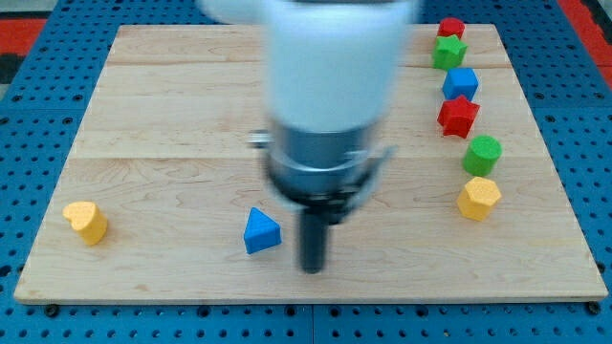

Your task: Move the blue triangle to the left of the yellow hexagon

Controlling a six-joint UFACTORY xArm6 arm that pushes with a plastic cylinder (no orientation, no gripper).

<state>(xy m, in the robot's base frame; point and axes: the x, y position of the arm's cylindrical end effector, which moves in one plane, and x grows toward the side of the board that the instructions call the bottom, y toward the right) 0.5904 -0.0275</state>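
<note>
Tip (313, 268) just right of blue triangle (261, 232), wrong side for pushing rightward toward yellow hexagon (478, 199); end effector a bare rod, holding nothing.

We see a pale wooden board (172, 96) lying on a blue pegboard surface (19, 38). On it, near the view's bottom left, rests a yellow heart-shaped block (86, 222); a blue triangle (261, 231) sits bottom centre. Down the view's right side run a red block (451, 28), green star (448, 52), blue cube (460, 83), red star (458, 116), green cylinder (482, 154) and yellow hexagon (478, 199).
</note>
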